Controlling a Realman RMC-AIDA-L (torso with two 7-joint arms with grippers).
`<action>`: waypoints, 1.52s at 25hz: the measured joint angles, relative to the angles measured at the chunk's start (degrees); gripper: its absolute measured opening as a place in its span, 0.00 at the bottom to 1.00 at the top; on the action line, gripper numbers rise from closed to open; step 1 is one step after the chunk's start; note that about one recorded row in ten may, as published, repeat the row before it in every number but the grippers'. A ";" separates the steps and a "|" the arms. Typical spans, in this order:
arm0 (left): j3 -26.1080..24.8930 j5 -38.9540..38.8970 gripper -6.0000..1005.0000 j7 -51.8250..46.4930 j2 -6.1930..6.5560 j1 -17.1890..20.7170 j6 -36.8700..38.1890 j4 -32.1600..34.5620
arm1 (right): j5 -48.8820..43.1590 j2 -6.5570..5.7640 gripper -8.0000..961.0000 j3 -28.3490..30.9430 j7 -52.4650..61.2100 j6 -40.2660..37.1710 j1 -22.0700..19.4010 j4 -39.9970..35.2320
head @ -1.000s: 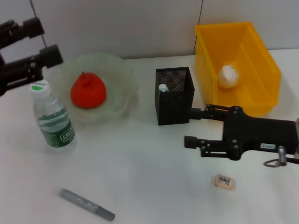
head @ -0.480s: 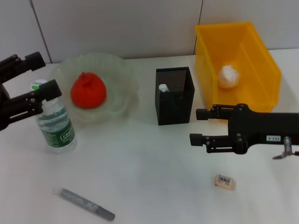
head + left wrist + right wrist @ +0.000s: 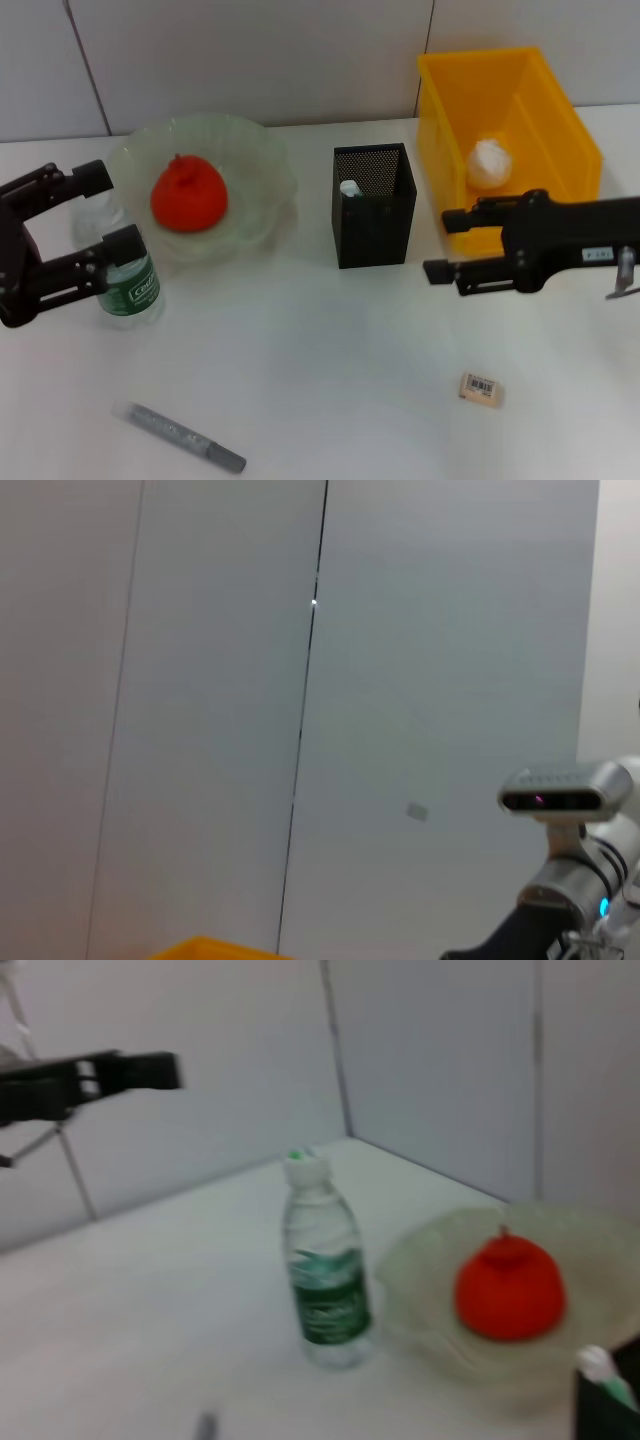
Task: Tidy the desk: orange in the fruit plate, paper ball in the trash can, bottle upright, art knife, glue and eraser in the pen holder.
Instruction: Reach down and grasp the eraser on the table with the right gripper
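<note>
Both grippers open; glue and eraser not yet in the holder.

The left gripper hangs open above the upright bottle; a careless sweep could tip it. The glue lies nearer the robot than that gripper. The right gripper, jaws apart, is beside the holder, with the eraser below and nearer; it may skid when pinched.

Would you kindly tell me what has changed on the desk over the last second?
The left gripper came down from the far left corner and now hangs above the upright bottle with open jaws. The right gripper drew back toward the trash can, jaws open. The orange, pen holder, eraser and glue stayed put.
</note>
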 joint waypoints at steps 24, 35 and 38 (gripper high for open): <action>-1.04 8.26 0.79 10.93 0.58 0.79 0.30 -5.55 | -30.69 -2.12 0.79 -17.40 38.40 -9.95 15.39 16.93; -0.61 8.30 0.79 11.54 0.10 0.62 0.78 -5.38 | -37.21 -1.80 0.79 -24.54 44.03 -13.75 20.48 11.59; -0.54 8.30 0.79 11.71 0.08 0.49 0.81 -5.23 | -38.24 -1.63 0.79 -24.65 44.22 -15.01 21.76 8.92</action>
